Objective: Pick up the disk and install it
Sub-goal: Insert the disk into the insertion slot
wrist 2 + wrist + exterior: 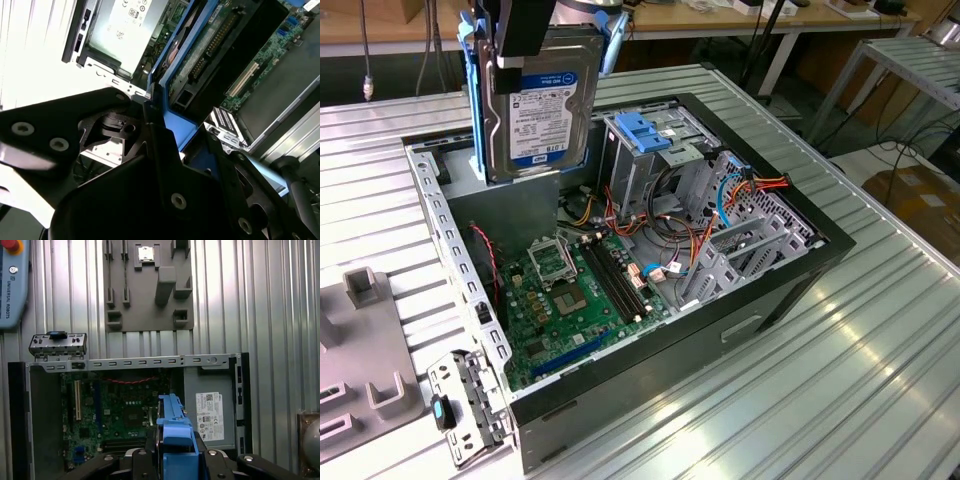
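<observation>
The disk [542,112] hangs upright above the back corner of the open computer case [825,243], toward the exterior view's left. It is dark metal with a white-and-blue label, and a blue carrier frame [472,90] edges it. My gripper [527,48] is shut on its top edge. In the second wrist view the black gripper [155,131] clamps the blue frame [172,125], with the disk's underside [210,47] running away from it. The first wrist view looks down along the blue frame [174,432] onto the case interior.
Inside the case are the green motherboard [582,292], a grey drive cage [630,175] topped by a blue latch piece [646,131], and coloured cables [735,200]. A grey fixture plate [360,350] and a metal bracket [470,400] lie on the ribbed table [840,380]. A pendant [12,285] rests beyond.
</observation>
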Available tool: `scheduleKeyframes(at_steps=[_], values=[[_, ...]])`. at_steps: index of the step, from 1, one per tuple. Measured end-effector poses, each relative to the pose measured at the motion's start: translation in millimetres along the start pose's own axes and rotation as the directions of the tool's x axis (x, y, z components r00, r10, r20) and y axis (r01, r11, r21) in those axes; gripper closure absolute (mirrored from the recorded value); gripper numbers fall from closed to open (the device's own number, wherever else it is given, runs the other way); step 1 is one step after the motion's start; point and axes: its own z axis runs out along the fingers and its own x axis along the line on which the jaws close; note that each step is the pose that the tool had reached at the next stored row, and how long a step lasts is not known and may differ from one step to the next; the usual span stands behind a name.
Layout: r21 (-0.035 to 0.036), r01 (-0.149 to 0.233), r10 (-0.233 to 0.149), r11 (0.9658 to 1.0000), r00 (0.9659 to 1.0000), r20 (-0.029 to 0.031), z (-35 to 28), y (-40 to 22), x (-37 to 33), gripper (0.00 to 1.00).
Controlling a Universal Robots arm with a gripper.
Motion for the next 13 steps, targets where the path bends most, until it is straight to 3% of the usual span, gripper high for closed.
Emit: scheduleKeyframes(at_steps=[13], values=[[0.0000, 0.000, 0.000, 1.0000, 1.0000, -0.0003, -0.5, -2.9, 7.6, 0.63]])
